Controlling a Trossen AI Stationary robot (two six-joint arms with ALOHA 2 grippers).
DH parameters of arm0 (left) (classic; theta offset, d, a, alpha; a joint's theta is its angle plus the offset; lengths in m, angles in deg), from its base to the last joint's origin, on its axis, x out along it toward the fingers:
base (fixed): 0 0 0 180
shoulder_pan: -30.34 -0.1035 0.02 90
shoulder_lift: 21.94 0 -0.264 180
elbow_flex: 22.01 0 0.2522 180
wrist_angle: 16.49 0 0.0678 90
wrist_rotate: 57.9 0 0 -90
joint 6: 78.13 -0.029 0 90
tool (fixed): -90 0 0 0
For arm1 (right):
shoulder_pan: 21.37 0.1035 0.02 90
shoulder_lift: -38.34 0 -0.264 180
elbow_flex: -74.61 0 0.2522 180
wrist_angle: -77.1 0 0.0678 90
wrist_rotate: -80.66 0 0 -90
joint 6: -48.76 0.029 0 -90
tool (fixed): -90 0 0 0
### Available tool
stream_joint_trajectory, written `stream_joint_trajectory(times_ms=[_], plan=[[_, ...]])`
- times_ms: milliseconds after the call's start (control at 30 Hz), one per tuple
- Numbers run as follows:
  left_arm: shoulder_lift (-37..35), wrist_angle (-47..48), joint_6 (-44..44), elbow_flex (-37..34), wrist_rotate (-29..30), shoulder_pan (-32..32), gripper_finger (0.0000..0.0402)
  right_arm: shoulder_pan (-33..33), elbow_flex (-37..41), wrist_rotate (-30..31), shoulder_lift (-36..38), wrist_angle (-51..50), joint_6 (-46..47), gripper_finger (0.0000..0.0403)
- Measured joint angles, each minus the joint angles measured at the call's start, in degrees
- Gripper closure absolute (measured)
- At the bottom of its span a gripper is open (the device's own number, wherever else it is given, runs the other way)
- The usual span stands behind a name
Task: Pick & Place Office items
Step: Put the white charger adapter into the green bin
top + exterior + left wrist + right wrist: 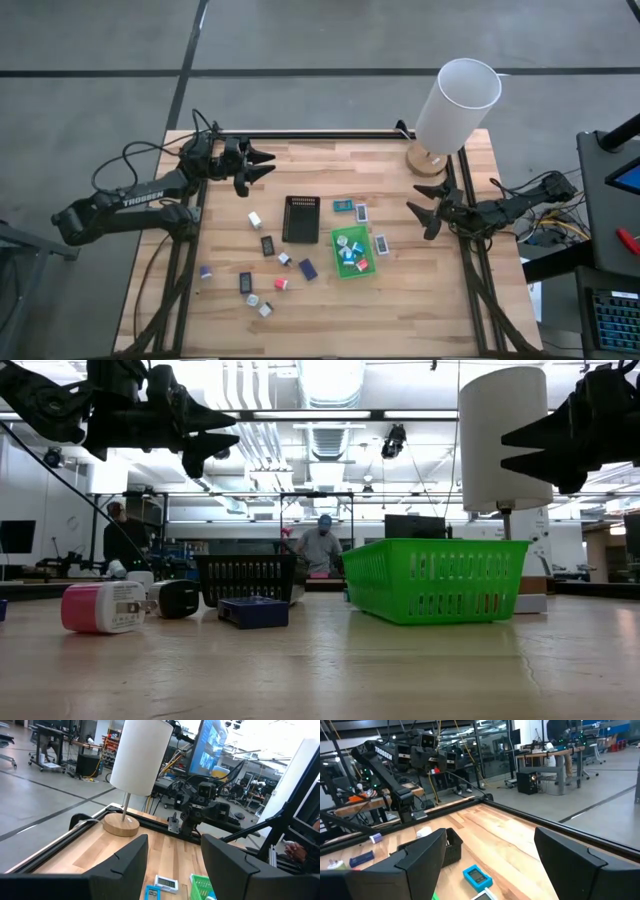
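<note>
Hovering left gripper (268, 167) and right gripper (418, 210), jaws spread, ribbed black tray (300, 219), blocky office items (262, 246).

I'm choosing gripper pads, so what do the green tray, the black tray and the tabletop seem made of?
Green tray: apparently moulded plastic, slotted lattice walls, slight sheen. Black tray: likely plastic too, ribbed slotted walls, matte. Tabletop: wood, butcher-block strips with visible grain, smooth finish.

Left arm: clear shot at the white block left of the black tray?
Probably yes. The left hand hangs open above the table's far left, and the white block lies in the open beside the black tray, nothing between.
</note>
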Motion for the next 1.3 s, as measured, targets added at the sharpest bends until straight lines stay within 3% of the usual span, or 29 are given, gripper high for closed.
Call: stream_joint_trajectory(times_ms=[600,733,833,1000,1167,1300], plan=[[0.0,0.0,2.5,0.0,0.0,0.0,0.0211,0.0,0.0,-0.1,0.0,0.0,0.0,0.0103],[-0.1,4.3,2.9,0.0,0.5,-0.1,0.0211,0.0,0.0,-0.2,0.0,0.0,0.0,0.0099],[-0.4,10.7,5.1,0.0,4.1,0.4,0.0211,0.0,0.0,-0.2,0.0,0.0,0.0,0.0099],[-0.5,17.9,5.7,-0.1,11.3,7.5,0.0211,0.0,0.0,-0.2,0.0,0.0,0.0,0.0106],[-1.7,22.3,8.2,0.0,22.8,17.6,0.0211,0.0,0.0,-0.2,0.0,-0.1,0.0,0.0112],[-3.7,30.7,17.0,0.5,37.3,25.4,0.0211,0.0,0.0,-0.2,0.0,-0.1,0.0,0.0113]])
